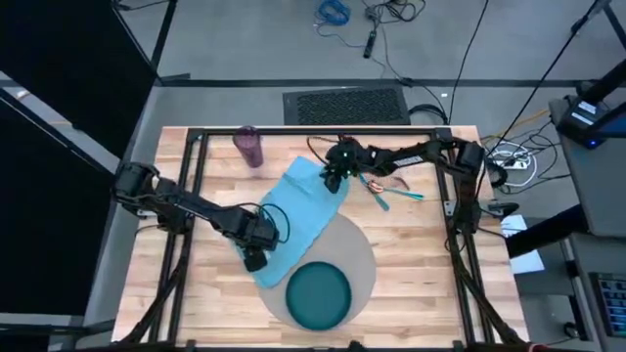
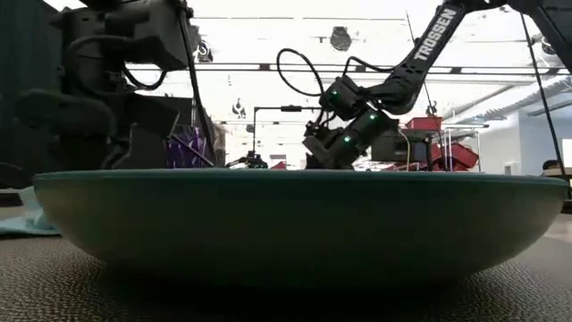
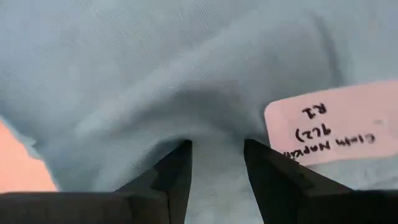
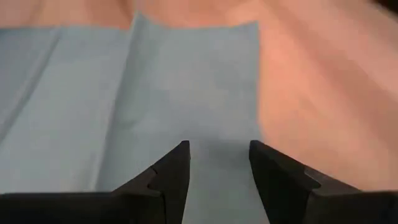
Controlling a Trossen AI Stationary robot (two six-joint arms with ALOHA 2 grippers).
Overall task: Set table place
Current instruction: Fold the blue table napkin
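A light-blue napkin [image 1: 298, 210] lies spread slantwise on the table [image 1: 411, 254], its near end over the edge of the round grey-beige mat [image 1: 360, 256]. On the mat's near part sits the teal plate [image 1: 318, 295]. My left gripper [image 1: 256, 259] is open and points down at the napkin's near end, beside a pink label [image 3: 329, 127]. My right gripper [image 1: 333, 181] is open over the napkin's far end [image 4: 205, 93]. The purple cup [image 1: 247, 145] stands at the far left. Teal-handled cutlery [image 1: 389, 192] lies right of the napkin. My left gripper has both fingertips [image 3: 180, 158] down at the wrinkled napkin cloth [image 3: 214, 134], which shows in the gap between them; I cannot tell whether they touch it. My right gripper has its fingers on either side of flat cloth near the napkin's side edge [image 4: 255, 118]; touching or not, I cannot tell.
The black frame [image 1: 293, 130] borders the table. In the low view the plate [image 2: 295, 224] fills the foreground and hides the table behind it. Bare wood lies at the table's near right corner [image 1: 430, 293].
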